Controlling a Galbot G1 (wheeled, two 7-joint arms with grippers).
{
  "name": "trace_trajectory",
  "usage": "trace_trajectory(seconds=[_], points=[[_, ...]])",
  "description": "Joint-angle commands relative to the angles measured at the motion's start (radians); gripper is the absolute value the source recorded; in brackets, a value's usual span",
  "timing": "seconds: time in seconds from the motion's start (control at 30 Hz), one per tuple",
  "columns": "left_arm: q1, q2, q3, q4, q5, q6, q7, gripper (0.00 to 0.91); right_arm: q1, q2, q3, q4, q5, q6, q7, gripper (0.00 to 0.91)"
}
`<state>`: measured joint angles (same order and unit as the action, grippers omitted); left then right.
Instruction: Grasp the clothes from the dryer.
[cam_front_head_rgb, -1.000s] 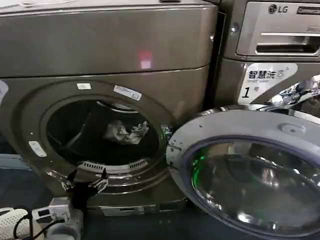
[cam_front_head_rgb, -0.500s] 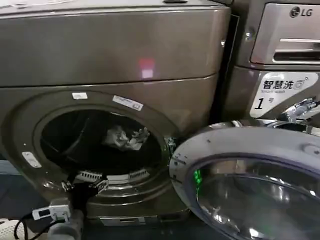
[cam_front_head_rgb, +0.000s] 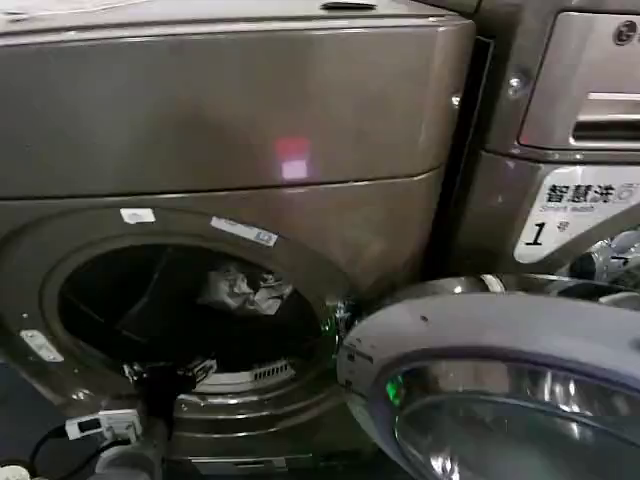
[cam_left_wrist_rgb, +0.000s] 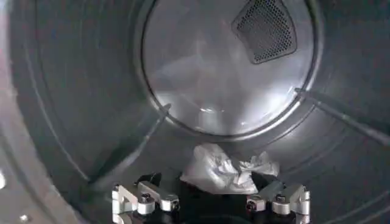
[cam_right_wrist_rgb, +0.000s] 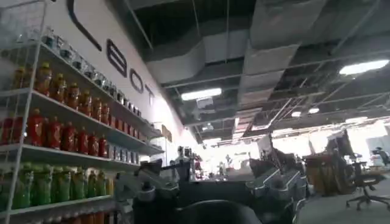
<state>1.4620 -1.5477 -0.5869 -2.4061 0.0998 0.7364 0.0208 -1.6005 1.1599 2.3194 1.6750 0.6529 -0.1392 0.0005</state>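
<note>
The bronze-brown dryer stands with its porthole open and its grey-rimmed glass door swung out to the right. The clothes, a small crumpled white bundle, lie on the dark drum floor. My left gripper is at the porthole's lower rim, open. In the left wrist view the clothes lie just beyond my left gripper, between the lines of its two spread fingers, not touching them. My right gripper is open and empty, pointing into the room away from the dryer.
A second machine with a "1" sticker stands to the right, behind the open door. Drum ribs and a mesh vent line the drum. A white connector and cable sit on my left arm. Shelves of bottles stand in the room.
The view has closed in on the dryer, which looks larger and sits lower. My left gripper has gone from below the porthole's lip to its lower rim.
</note>
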Motion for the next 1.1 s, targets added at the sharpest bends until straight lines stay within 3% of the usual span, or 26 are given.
trace_trajectory(seconds=[0.03, 0.17, 0.43, 0.8, 0.83, 1.0, 1.1], points=[[-0.024, -0.003, 0.007, 0.043, 0.046, 0.036, 0.001, 0.907, -0.001, 0.000, -0.003, -0.002, -0.004, 0.015, 0.008, 0.907], [-0.069, 0.002, 0.011, 0.110, 0.086, -0.113, 0.012, 0.907, -0.001, -0.002, -0.001, -0.003, -0.004, 0.020, 0.008, 0.907], [-0.240, 0.006, 0.009, 0.237, -0.026, -0.135, -0.039, 0.907, -0.001, -0.006, -0.004, 0.002, 0.003, 0.033, 0.007, 0.907], [-0.514, 0.007, 0.014, 0.544, 0.017, -0.268, 0.008, 0.907, -0.016, -0.009, 0.004, 0.004, 0.008, 0.032, 0.008, 0.907], [-0.543, 0.009, 0.013, 0.594, 0.023, -0.328, 0.021, 0.907, -0.017, -0.009, 0.005, 0.005, 0.008, 0.032, 0.009, 0.907], [-0.641, 0.005, -0.002, 0.749, 0.013, -0.421, 0.042, 0.907, -0.010, -0.005, -0.009, 0.014, 0.008, 0.031, 0.010, 0.907], [-0.703, 0.002, -0.013, 0.882, 0.051, -0.544, 0.043, 0.907, -0.010, -0.005, -0.013, 0.019, 0.008, 0.032, 0.009, 0.907]])
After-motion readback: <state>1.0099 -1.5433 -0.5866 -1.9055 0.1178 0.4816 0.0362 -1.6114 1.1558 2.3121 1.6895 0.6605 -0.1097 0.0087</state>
